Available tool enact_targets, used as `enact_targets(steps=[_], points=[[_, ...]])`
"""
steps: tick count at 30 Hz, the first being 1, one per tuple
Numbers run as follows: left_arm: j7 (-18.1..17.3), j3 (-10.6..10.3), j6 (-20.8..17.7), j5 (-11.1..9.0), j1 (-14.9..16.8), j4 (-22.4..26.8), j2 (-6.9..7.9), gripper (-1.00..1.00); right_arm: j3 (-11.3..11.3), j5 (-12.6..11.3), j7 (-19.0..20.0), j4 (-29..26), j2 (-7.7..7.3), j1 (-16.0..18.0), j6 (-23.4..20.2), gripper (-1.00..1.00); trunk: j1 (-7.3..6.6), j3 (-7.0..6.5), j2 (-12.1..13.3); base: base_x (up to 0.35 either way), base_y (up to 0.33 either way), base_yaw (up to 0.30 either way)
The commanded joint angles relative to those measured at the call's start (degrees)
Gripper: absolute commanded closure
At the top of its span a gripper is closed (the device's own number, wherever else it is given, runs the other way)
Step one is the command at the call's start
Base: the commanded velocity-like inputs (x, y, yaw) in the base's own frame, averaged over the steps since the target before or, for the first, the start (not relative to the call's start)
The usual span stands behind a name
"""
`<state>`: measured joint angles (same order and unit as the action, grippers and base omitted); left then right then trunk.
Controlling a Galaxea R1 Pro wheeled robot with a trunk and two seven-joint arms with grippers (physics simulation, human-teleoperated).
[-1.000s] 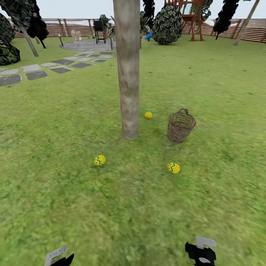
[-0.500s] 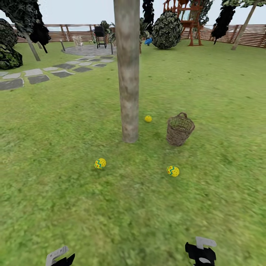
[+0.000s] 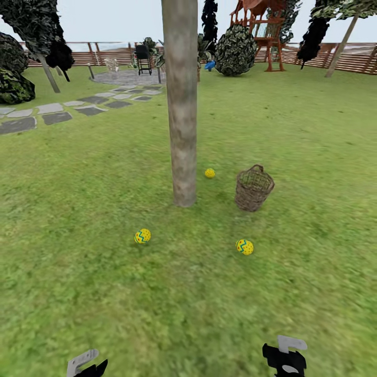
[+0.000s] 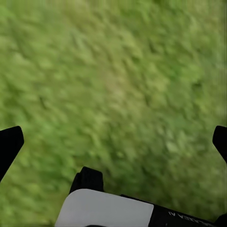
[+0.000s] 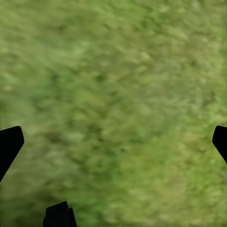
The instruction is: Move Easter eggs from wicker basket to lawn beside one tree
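Three yellow patterned Easter eggs lie on the lawn around a tree with a bare grey-brown trunk: one to the near left, one to the near right, one just behind the trunk's right side. The wicker basket stands on the grass right of the trunk, tilted, with no egg showing inside. My left gripper and right gripper hang open over bare grass, their fingertips wide apart. Both arms show at the head view's lower edge, well short of the eggs.
A stone path runs at the far left toward a round patio with a grill. Dark bushes, a red playset and a slat fence ring the back. Open grass lies all around.
The head camera has tilted slightly up: tree, basket and eggs sit slightly lower in the picture. The eggs, basket and grippers keep their places.
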<state>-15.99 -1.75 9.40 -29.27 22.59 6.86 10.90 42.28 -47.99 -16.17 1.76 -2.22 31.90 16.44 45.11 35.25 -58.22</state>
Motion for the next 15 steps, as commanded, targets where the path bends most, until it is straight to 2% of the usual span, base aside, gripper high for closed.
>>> enact_targets(steps=[1, 15], points=[[0.0, 0.0, 0.0, 0.0, 0.0, 0.0, 0.0, -1.0, 0.0, 0.0, 0.0, 0.0, 0.01, 0.0, 0.0, -1.0, -0.23, -0.28, 0.4, 0.0, 0.0, 0.0], [0.0, 0.0, 0.0, 0.0, -0.1, 0.0, 0.0, -1.0, 0.1, 0.0, 0.0, 0.0, 0.02, 0.0, 0.0, -1.0, -3.3, -4.1, 6.0, 0.0, 0.0, 0.0]])
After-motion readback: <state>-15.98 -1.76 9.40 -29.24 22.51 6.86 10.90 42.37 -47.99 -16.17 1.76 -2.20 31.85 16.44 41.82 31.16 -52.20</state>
